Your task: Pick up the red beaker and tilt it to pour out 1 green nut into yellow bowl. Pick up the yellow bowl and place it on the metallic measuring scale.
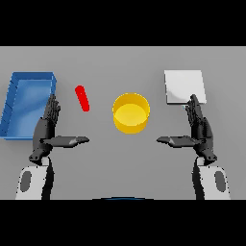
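You are at the very start: nothing is picked up yet. Your left hand (48, 127) and right hand (198, 127) both hover over the grey table (120, 163) with fingers straight and thumbs spread, holding nothing. The small red cylindrical beaker (82, 98) stands upright just beyond the left hand, between the blue rectangular tray (12, 103) and the round yellow bowl (130, 112). The flat metallic square scale (185, 86) waits beyond the right hand. I judge you must next reach the left hand forward and close it around the beaker.

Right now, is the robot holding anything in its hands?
No, nothing. The left hand and right hand are both open above the table, apart from the red beaker and yellow bowl.
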Controlling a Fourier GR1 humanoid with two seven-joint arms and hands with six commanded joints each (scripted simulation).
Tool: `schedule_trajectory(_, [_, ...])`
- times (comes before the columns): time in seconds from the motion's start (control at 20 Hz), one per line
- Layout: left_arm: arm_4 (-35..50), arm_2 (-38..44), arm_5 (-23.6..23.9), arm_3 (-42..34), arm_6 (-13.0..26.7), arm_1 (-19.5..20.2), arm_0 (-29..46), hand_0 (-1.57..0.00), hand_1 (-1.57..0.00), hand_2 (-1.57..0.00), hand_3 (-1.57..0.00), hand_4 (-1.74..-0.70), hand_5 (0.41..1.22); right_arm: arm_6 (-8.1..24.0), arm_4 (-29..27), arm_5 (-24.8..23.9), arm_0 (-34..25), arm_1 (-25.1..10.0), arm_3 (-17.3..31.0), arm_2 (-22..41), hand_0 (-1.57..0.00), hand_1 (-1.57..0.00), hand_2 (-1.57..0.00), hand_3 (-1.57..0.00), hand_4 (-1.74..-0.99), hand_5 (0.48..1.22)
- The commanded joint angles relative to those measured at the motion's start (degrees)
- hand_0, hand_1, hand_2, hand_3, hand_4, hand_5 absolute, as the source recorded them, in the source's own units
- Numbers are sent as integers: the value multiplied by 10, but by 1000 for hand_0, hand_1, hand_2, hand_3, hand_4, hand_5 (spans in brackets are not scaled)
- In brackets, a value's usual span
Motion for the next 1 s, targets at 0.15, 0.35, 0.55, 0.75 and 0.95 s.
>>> schedule_trajectory(0.15, [3,5,-1,5,2,4,-6,1,1,1,1,-1151,599,0,3,-2,1,3,-1,3,1,1,1,1,-1167,599])
schedule_trajectory(0.35, [-25,-16,-16,-31,-9,35,25,1,1,1,1,-1156,599,-59,114,-36,42,-25,-39,50,1,1,1,1,-1163,595])
schedule_trajectory(0.55, [-47,-39,-16,-66,28,42,37,1,1,1,1,-1163,600,-38,175,-58,62,-31,-71,76,1,1,1,1,-1162,591])
schedule_trajectory(0.75, [-68,-52,-17,-60,36,46,34,1,1,1,1,-1159,602,-39,164,-53,59,-23,-73,76,1,1,1,1,-1199,603])
schedule_trajectory(0.95, [-85,-51,-9,12,11,33,-14,1,1,1,1,-1208,615,-34,148,-36,61,-35,-81,70,1,1,1,1,-1236,623])
